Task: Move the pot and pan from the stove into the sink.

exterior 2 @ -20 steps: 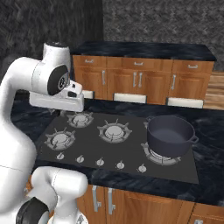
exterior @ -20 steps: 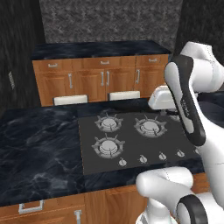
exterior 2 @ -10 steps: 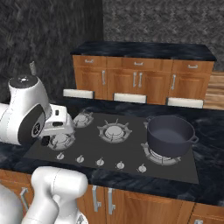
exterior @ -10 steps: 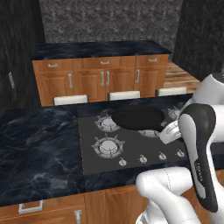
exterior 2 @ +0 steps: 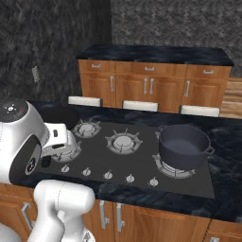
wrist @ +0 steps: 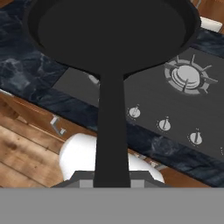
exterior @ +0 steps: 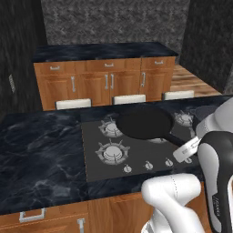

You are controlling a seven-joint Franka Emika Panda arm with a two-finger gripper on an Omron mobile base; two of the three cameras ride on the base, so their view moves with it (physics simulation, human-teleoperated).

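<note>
The flat black pan [exterior: 144,123] hangs level over the left half of the stove [exterior: 136,152], its long handle [wrist: 111,127] running back into my gripper [wrist: 111,176], which is shut on the handle's end. In the left base view my gripper [exterior: 186,148] sits at the stove's front right. In the hand view the pan [wrist: 111,30] hangs over the stove's left edge and the counter beside it. The deep dark pot [exterior 2: 183,146] stands on the front right burner of the stove [exterior 2: 137,163], apart from the gripper. The sink is out of view.
Dark marble counter [exterior: 41,145] stretches left of the stove, with wooden drawers below its front edge. Small knobs [wrist: 165,124] line the stove's front. Behind the island, pale seat backs [exterior: 73,103] stand before a run of wooden cabinets [exterior: 109,82].
The arm has swung down from high above the stove. The pan, shut in the gripper, has come into view over the left burners. The pot has not moved.
</note>
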